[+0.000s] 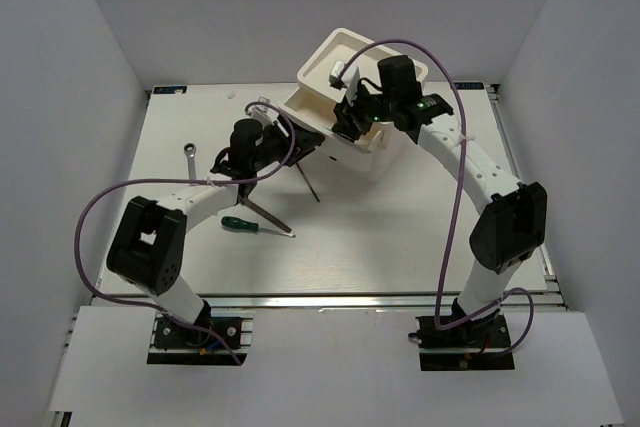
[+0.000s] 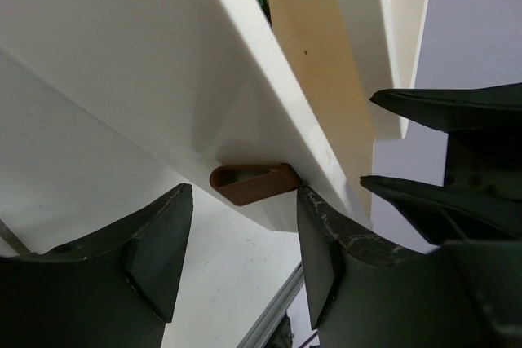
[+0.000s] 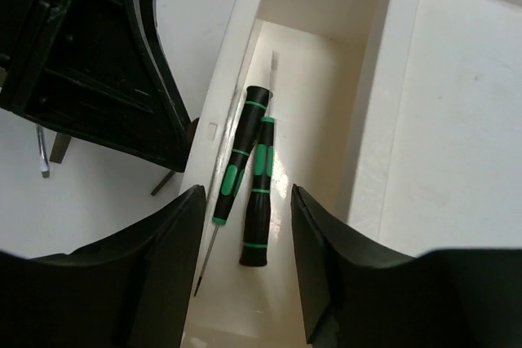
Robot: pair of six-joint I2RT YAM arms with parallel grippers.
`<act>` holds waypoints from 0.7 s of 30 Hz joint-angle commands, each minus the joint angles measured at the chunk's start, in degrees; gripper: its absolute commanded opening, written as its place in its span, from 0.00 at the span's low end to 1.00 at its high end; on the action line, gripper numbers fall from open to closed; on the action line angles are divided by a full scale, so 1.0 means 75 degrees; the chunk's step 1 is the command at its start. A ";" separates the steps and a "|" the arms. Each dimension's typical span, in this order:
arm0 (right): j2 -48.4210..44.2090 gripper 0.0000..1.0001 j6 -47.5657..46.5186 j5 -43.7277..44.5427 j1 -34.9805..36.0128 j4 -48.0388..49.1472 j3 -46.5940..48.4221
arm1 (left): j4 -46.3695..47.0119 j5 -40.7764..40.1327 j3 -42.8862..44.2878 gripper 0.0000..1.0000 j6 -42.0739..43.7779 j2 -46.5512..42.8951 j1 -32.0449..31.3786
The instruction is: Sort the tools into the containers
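two green-black screwdrivers [image 3: 261,177] lay side by side in the open drawer [image 3: 318,103], long axes along it, directly beneath the right jaws, spread and empty. the left jaws, also spread, straddled its red-brown tab [image 2: 253,183].

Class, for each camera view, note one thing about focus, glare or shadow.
Top external: even light, only faint shadows on the table. Left wrist: the left gripper is dark and blurred, the red-brown tab sharper. Right wrist: sheen on the drawer floor beside the two sharp screwdrivers.
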 commanded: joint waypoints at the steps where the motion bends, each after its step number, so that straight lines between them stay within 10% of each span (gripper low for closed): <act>1: -0.0223 0.53 -0.0148 0.0382 -0.0005 -0.0142 0.0655 | 0.0134 0.0281 0.0435 0.63 0.0164 0.0194 0.0014; 21: 0.0749 0.48 -0.0359 0.1495 -0.0415 -0.0599 0.1535 | 0.0099 0.0516 0.1911 0.61 0.0257 0.1589 0.0014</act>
